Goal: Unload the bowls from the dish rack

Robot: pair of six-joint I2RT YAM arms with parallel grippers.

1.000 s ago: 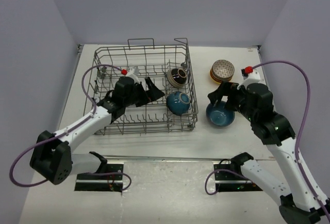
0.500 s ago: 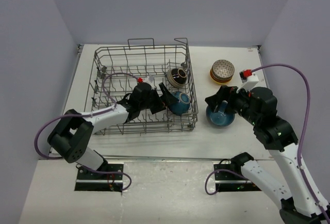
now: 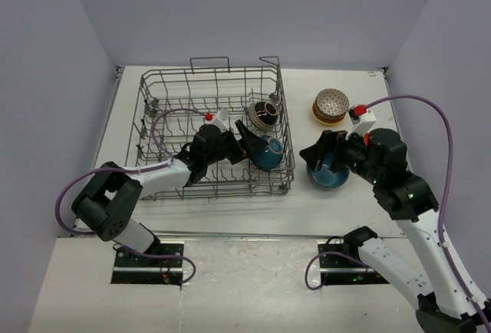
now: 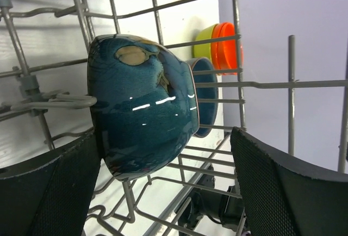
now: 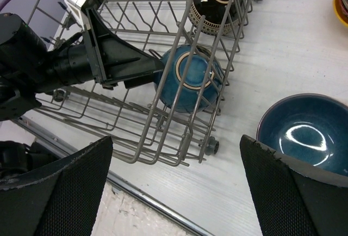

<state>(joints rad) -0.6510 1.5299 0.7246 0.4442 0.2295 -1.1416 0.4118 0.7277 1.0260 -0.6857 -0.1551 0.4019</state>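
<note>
Here, a dark-blue glazed bowl (image 4: 144, 105) in the grey wire dish rack (image 3: 176, 95) is flanked by the open left claw (image 3: 247, 143); the right claw (image 3: 324, 151) is open.

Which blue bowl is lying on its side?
The blue bowl inside the dish rack, at the left gripper; the other blue bowl sits upright on the table outside it.

Two white-and-black arms, each trailing a purple cable.
The left arm (image 3: 157, 173) and right arm (image 3: 433, 248) have smooth white links and chunky black joints. A purple cable (image 3: 458, 153) arcs at the frame's right, a red knob (image 3: 355, 108) caps each wrist, and the fingers (image 4: 46, 192) are black and finely textured.
</note>
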